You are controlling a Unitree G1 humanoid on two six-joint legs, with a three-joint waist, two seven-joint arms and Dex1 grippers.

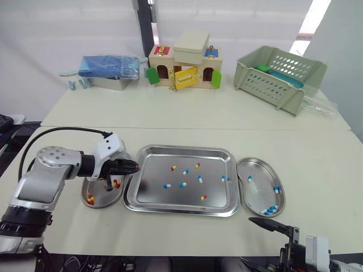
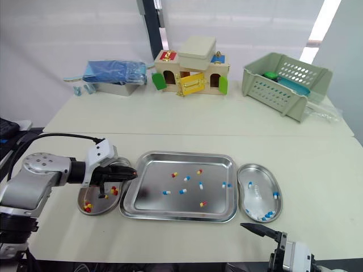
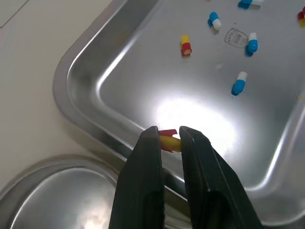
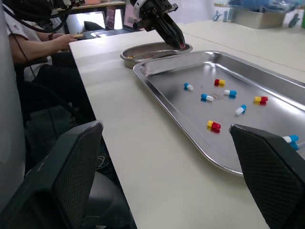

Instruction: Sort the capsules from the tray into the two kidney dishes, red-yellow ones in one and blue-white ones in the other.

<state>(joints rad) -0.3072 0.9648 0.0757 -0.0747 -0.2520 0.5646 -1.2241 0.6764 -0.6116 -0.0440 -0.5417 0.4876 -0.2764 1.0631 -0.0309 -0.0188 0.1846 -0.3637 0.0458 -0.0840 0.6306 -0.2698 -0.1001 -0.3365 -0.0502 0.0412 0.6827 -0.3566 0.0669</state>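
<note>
Tray [image 1: 187, 149] holds mixed capsules [image 1: 184, 185]; left kidney dish [image 1: 105, 200] red-yellow ones [image 1: 91, 199], right kidney dish [image 1: 258, 192] blue-white ones [image 1: 271, 210]; one red-yellow capsule [image 3: 167, 141] pinched in left tool [image 3: 168, 133].

Two cream tables [image 1: 187, 110] abutting; white wall [image 1: 68, 28] behind, dark vertical post [image 1: 144, 22].

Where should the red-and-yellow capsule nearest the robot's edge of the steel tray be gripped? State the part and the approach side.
Grip the red-and-yellow capsule across its middle, where the colours meet, coming straight down from above. It lies flat on the floor of the rectangular steel tray, clear of the rim, with bare metal along both long sides, so fingers can probably straddle its narrow width.
</note>
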